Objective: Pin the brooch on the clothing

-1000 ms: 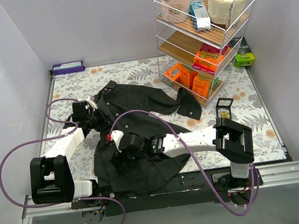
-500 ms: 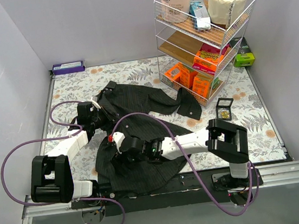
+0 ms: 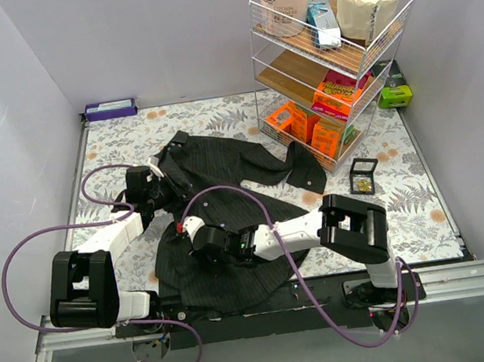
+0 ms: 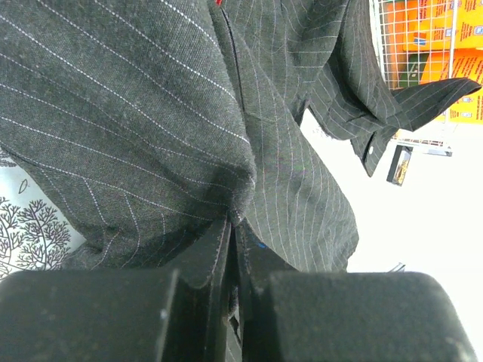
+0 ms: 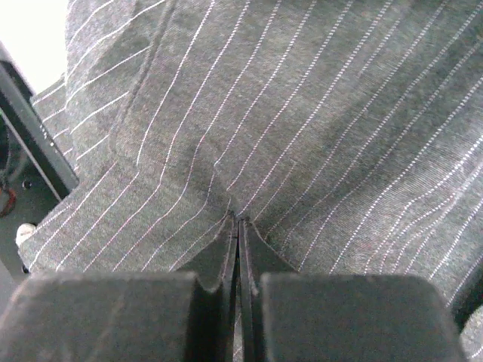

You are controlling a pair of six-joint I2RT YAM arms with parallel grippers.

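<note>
my left claw (image 4: 232,226) is pressed together on a ridge of the shirt (image 4: 151,113), with the pinstriped cloth bunched right at the tips. my right claw (image 5: 239,220) is squeezed just as tight, nipping a small pucker of the same shirt. the left arm (image 3: 107,235) runs low from its base at the near left, forward and rightward to the shirt's left edge by the collar. the right arm (image 3: 292,232) folds at its elbow at the near right and stretches leftward, low across the near half of the shirt. the shirt lies crumpled on the flowered table (image 3: 131,137). the brooch (image 3: 363,185), a small golden speck, sits in a little black box (image 3: 364,164) right of the shirt, just near of the wire rack (image 3: 334,64), well apart from both claws.
</note>
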